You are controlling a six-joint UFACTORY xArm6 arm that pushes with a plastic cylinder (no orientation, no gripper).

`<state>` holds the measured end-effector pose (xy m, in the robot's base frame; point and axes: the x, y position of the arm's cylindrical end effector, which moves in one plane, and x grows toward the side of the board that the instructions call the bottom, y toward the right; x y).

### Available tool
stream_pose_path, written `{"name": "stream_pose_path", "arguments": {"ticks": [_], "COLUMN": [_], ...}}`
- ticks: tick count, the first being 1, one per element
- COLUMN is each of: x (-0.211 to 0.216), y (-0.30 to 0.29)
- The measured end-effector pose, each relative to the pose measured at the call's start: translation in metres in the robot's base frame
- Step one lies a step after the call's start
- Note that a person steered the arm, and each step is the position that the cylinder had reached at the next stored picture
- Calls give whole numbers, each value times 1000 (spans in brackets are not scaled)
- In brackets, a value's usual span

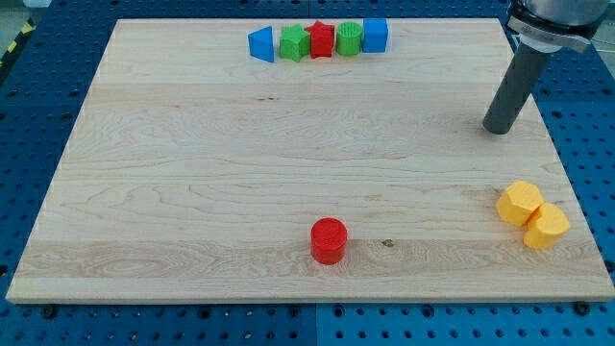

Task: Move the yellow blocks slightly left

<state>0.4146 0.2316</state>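
— So, sweeping left to right, what's on the wooden board (192, 192)?

— Along the view's top there's a tight row: a blue block (260, 44), wedge-like, then a green block (294, 43), a red block (322, 39), a green cylinder (349, 38) and a blue cube (376, 35), each touching its neighbour. Lower down, near the bottom edge and about mid-board, a red cylinder (328, 240) stands alone.

— And the yellow ones?

— Far over at the view's right, near the bottom corner: a yellow block (520, 203), faceted, and a yellow heart (547, 227), touching each other, the heart just below and right of the block.

— Where's the rod?

— The rod's tip (499, 129) rests on the board above the yellow pair, well apart from them, a little to their left. It's a bare rod; no hand to spread or pinch, so nothing is held.

— How far along, then?

— I'd judge the push hasn't begun. The yellows sit close to the right edge, and the tip isn't on their right side, where it would need to be to push them leftward.
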Motion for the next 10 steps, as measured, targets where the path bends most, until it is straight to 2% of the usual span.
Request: {"name": "stream_pose_path", "arguments": {"ticks": [1, 2, 4, 9, 10], "x": [-8, 5, 98, 134, 143], "y": [2, 31, 36, 36, 12]}}
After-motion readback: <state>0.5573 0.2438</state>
